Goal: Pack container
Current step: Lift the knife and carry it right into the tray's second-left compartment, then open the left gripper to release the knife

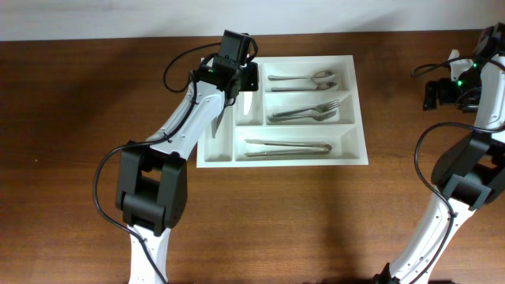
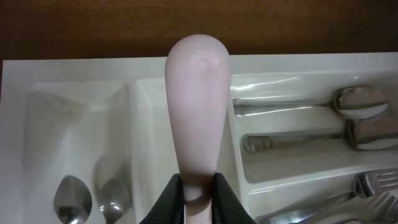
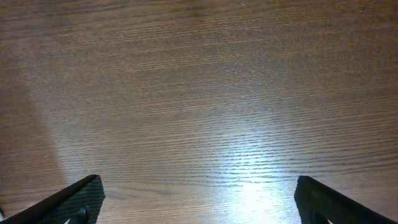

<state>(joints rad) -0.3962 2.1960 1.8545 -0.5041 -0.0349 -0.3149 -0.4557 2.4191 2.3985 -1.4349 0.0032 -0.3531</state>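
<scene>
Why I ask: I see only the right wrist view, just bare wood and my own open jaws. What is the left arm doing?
Observer: The left gripper is shut on a pale pink utensil, whose rounded end points away from the jaws.
Operator: Where is that relative to the container?
Observer: It is over the container, above the inner of its two narrow compartments.
Operator: Is anything packed already?
Observer: Yes, two small spoons lie in the outer narrow compartment.
</scene>
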